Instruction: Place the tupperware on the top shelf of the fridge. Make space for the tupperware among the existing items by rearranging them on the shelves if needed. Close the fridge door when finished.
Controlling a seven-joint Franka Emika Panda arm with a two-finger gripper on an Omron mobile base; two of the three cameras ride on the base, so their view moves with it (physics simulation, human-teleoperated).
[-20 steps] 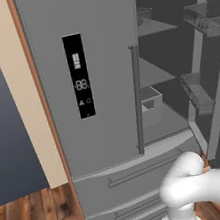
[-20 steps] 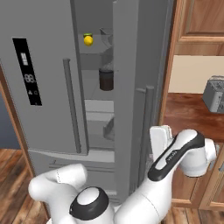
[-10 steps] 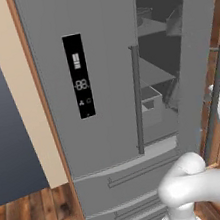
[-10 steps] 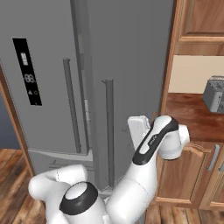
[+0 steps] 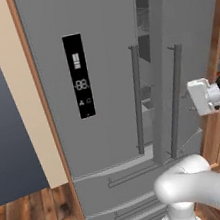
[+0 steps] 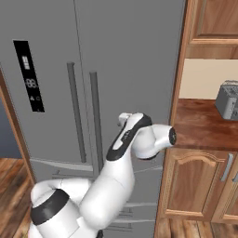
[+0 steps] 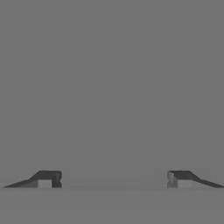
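Note:
The tall grey fridge has its left door, the one with the black display, shut. Its right door stands almost shut, leaving a thin dark gap where a bit of the interior shows. My gripper presses flat against the outside of that right door, just right of its bar handle. From the right base view my gripper meets the door face at mid height. In the hand view my gripper is open, fingertips wide apart against plain grey door. The tupperware, top shelf and existing items are mostly hidden behind the doors.
A silver toaster stands on the wooden counter right of the fridge, with wooden cabinets below and above. Fridge drawers lie under the doors. A beige panel flanks the fridge's left side.
The right fridge door has swung from wide open to nearly shut, with my hand following against its outer face. The lemon and jar have gone from sight, and the shelves mostly so.

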